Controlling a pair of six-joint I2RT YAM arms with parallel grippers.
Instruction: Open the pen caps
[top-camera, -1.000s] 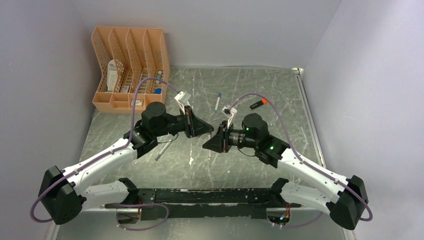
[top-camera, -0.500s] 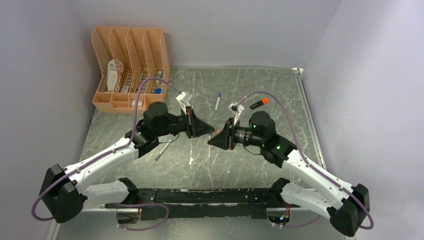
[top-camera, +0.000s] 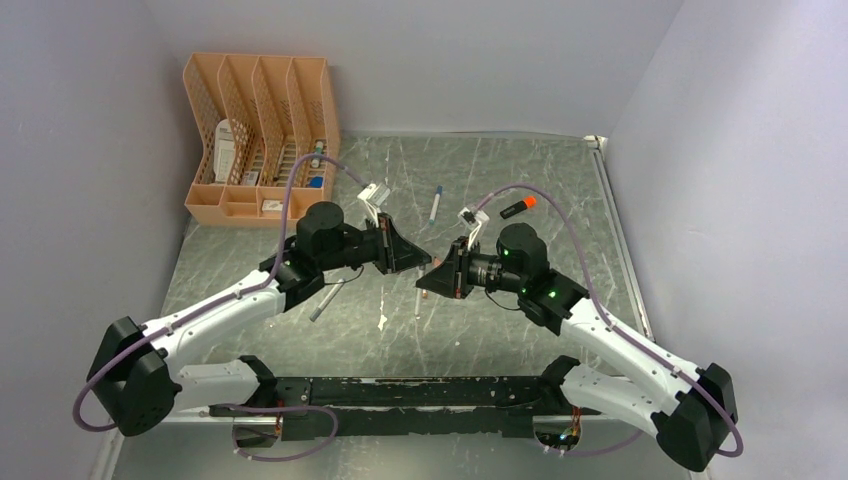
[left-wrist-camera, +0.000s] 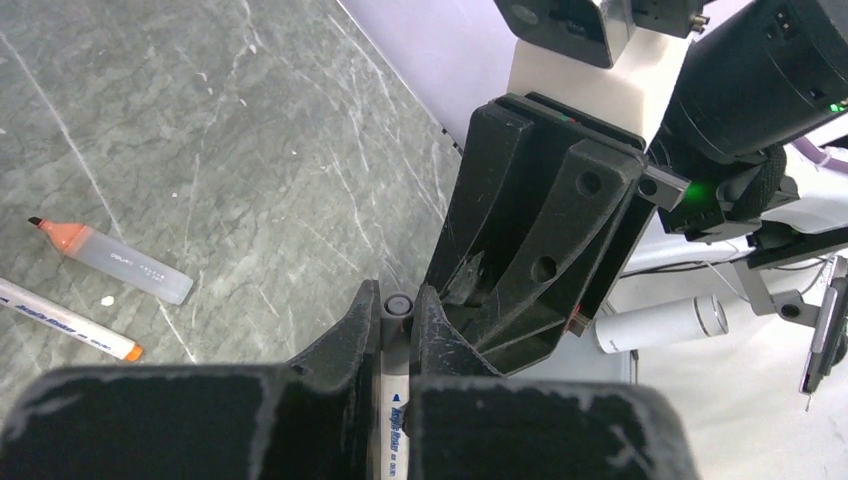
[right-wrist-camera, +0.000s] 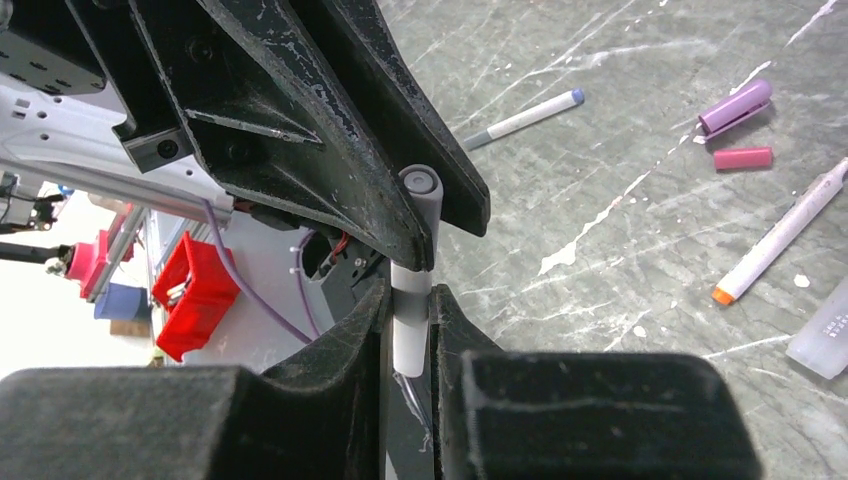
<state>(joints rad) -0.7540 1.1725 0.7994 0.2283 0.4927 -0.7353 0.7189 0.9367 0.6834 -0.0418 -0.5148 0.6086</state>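
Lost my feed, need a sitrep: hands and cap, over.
Left hand shut on grey cap. Right hand shut on white barrel. Cap not yet off. No obstruction seen.

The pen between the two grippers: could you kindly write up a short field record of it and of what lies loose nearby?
held item: thin white plastic pen barrel with stubby grey plastic cap
cap state: seated on the barrel, not yet pulled off
right gripper: shut on the barrel
left gripper: shut on the grey cap
loose caps: purple cap and pink cap, on the grey marbled table
uncapped pen: white pen with orange tip, lying near them
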